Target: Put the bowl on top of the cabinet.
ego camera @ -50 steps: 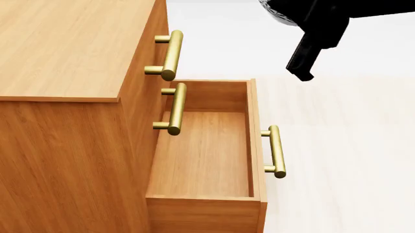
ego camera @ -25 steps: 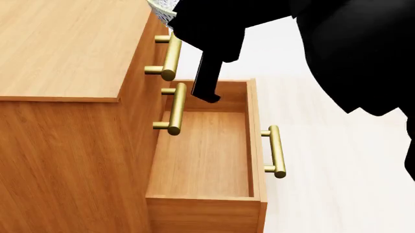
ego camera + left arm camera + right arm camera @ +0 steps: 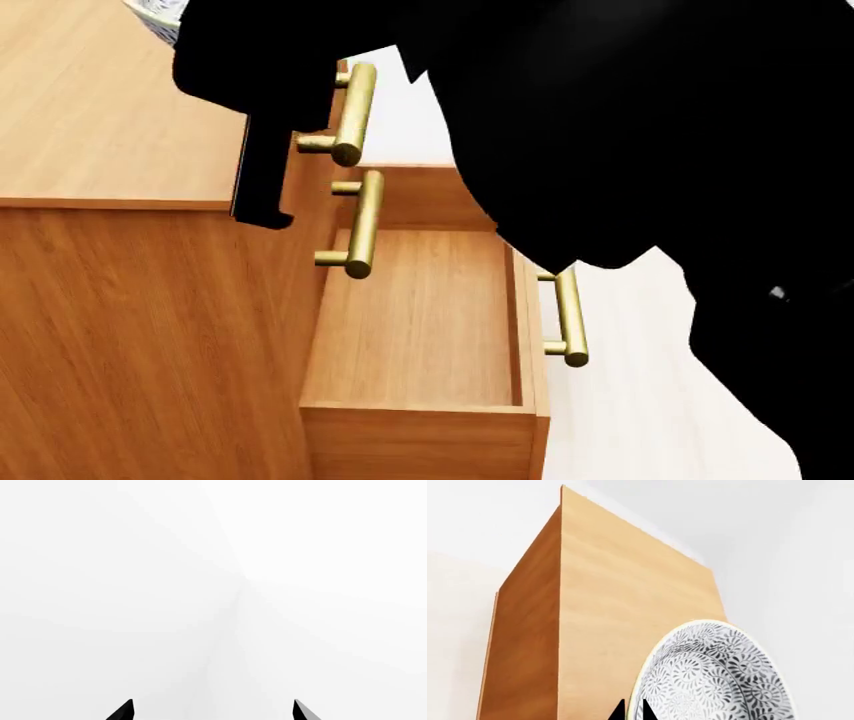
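Nearest the head camera, much of the view is being blocked by the black right arm [image 3: 627, 130], which is being reached across an open drawer [image 3: 420, 320] toward the cabinet [image 3: 94, 120]. The bowl [image 3: 714, 675] is being held by its rim in the right gripper [image 3: 632, 711], whose tips are pinched close together on it; a sliver of the bowl is showing above the far part of the cabinet top. The carry step is judged to be in hand; next, lowering onto the flat top and releasing are being called for. The left gripper [image 3: 212, 711] is being held spread apart, empty, facing blank white.
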